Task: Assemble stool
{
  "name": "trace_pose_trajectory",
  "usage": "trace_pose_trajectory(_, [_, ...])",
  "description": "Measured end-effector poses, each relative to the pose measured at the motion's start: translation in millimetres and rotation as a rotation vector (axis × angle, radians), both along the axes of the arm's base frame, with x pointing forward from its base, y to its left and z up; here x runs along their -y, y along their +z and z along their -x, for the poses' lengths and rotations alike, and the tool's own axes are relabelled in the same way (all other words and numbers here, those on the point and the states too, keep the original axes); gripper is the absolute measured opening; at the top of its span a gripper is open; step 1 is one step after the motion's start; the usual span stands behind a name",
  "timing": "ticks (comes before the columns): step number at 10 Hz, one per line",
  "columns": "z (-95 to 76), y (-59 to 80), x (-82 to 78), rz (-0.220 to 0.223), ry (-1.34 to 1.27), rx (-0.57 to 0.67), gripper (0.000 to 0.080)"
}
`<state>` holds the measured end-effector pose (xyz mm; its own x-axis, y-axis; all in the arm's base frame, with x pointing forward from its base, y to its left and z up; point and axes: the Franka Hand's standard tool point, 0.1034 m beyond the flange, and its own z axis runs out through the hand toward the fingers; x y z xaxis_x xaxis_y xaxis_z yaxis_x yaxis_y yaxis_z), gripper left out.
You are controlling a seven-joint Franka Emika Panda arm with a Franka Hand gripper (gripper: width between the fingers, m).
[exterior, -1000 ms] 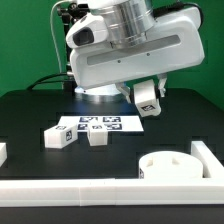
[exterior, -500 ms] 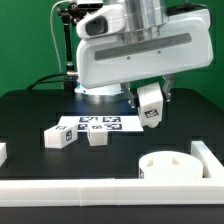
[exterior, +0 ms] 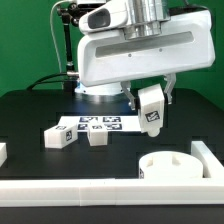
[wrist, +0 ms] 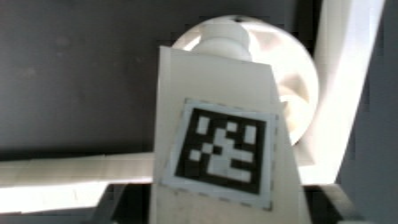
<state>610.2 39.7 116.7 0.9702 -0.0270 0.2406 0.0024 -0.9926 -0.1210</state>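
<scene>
My gripper (exterior: 150, 103) is shut on a white block leg (exterior: 151, 109) and holds it in the air above the black table, tilted, its tag facing the camera. In the wrist view the held leg (wrist: 214, 130) fills the picture, with its black-and-white tag up close. The round white seat (exterior: 170, 165) lies on the table at the exterior view's lower right, below the held leg. It also shows behind the leg in the wrist view (wrist: 285, 60). Two more legs (exterior: 57, 138) (exterior: 97, 137) lie on the table at the exterior view's left.
The marker board (exterior: 100, 124) lies flat behind the two loose legs. White border rails run along the front edge (exterior: 70, 194) and the right side (exterior: 206, 153). The arm's white body (exterior: 140, 50) hangs over the back of the table.
The gripper has moved with the leg a little toward the exterior view's right and slightly lower. The seat and the loose legs have not moved.
</scene>
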Motion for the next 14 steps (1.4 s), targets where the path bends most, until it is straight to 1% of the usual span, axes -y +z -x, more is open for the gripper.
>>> trace_pose_trajectory(1, [-6.3, -0.7, -5.0, 0.017, -0.001, 0.103, 0.0327])
trace_pose_trajectory(2, [-10.2, -0.5, -12.3, 0.028, 0.010, 0.163, 0.0327])
trace_pose_trajectory(3, [-13.8, 1.5, -23.0, 0.036, 0.033, 0.196, 0.0327])
trace_pose_trajectory(4, [-13.9, 2.2, -25.1, 0.033, 0.035, 0.184, 0.0327])
trace_pose_trajectory(5, [-13.5, 0.9, -23.1, 0.033, 0.031, 0.182, 0.0327])
trace_pose_trajectory(7, [-13.3, 0.2, -24.4, 0.033, 0.034, 0.181, 0.0327])
trace_pose_trajectory(8, [-16.7, -0.8, -34.3, 0.052, 0.098, 0.189, 0.0327])
trace_pose_trajectory(9, [-21.9, -3.0, -41.2, 0.059, 0.133, 0.189, 0.0327])
trace_pose_trajectory(11, [-26.6, -2.2, -49.2, 0.055, 0.142, 0.189, 0.0327])
trace_pose_trajectory(14, [-26.0, -3.3, -48.8, 0.055, 0.141, 0.188, 0.0327])
